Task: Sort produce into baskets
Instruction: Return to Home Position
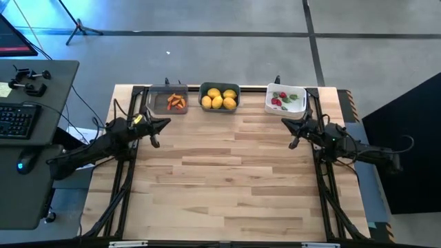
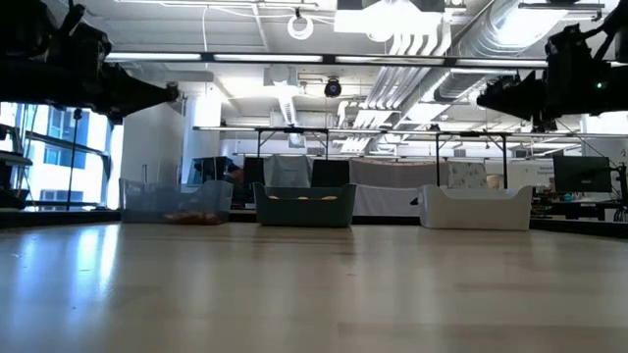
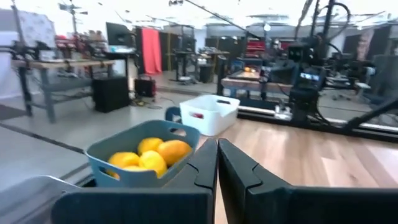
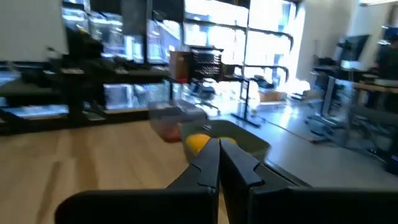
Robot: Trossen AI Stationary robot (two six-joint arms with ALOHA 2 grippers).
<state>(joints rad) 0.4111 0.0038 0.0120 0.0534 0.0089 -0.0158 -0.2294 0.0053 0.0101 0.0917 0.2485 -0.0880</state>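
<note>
Three bins stand in a row along the table's far edge. The clear-grey bin [image 1: 167, 100] holds orange carrots [image 1: 177, 103]. The teal bin [image 1: 219, 97] holds yellow lemons [image 1: 218, 99], which also show in the left wrist view [image 3: 149, 155]. The white bin [image 1: 286, 100] holds red and green bits [image 1: 281, 99]. My left gripper [image 1: 160, 126] is shut and empty, above the table just near of the clear-grey bin. My right gripper [image 1: 295, 128] is shut and empty, just near of the white bin.
The wooden table [image 1: 227, 179] stretches bare from the grippers to its near edge. A desk with a keyboard [image 1: 17, 120] stands off the table's left side. In the low view the bins [image 2: 304, 204] stand at the far edge, with the room behind.
</note>
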